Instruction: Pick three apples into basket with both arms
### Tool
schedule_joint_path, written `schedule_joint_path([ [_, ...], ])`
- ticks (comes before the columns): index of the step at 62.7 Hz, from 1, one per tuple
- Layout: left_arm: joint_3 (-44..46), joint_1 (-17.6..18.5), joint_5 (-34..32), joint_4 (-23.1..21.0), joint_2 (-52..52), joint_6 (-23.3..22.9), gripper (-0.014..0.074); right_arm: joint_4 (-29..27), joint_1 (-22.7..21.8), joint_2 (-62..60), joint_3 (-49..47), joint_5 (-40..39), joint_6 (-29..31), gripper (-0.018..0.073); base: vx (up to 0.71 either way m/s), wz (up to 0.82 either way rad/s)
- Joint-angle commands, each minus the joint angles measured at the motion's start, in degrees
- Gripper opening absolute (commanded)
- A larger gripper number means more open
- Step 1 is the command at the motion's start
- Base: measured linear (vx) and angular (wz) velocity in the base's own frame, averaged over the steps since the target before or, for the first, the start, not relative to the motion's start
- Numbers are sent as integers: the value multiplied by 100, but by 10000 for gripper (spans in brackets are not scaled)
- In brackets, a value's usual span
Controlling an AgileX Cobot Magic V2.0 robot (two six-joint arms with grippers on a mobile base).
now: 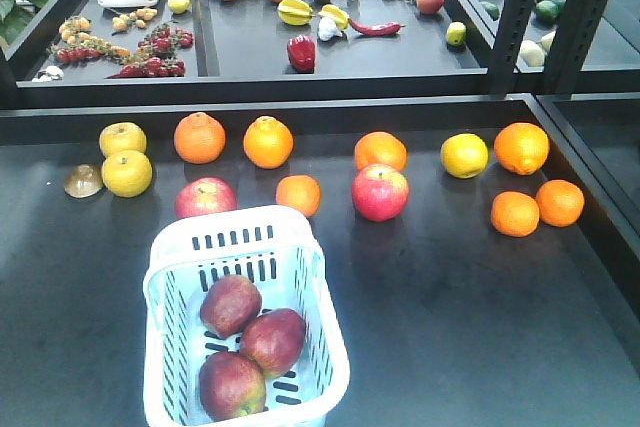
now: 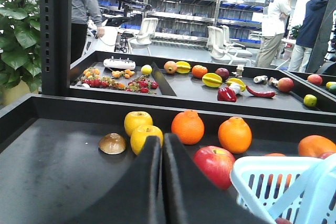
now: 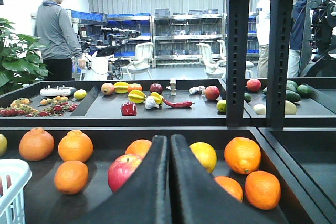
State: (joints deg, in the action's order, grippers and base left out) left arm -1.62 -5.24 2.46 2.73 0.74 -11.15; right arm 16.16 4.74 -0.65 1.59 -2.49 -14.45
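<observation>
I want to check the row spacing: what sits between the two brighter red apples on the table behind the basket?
In the front view, a small orange lies between the left red apple and the right red apple, touching neither.

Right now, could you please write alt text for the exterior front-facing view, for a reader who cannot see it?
Three dark red apples lie together inside a pale blue-white basket at the front of a black table. Behind it sit two brighter red apples, oranges and yellow fruit.
</observation>
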Motion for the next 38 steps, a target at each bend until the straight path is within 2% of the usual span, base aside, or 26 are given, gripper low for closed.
schedule_joint_path([
  [1, 181, 6, -413, -50, 17, -35, -6, 13, -29, -69, 78, -385, 54, -5, 0, 0],
  [38, 181, 6, -413, -50, 17, -35, -6, 13, -29, -69, 78, -385, 54, -5, 0, 0],
])
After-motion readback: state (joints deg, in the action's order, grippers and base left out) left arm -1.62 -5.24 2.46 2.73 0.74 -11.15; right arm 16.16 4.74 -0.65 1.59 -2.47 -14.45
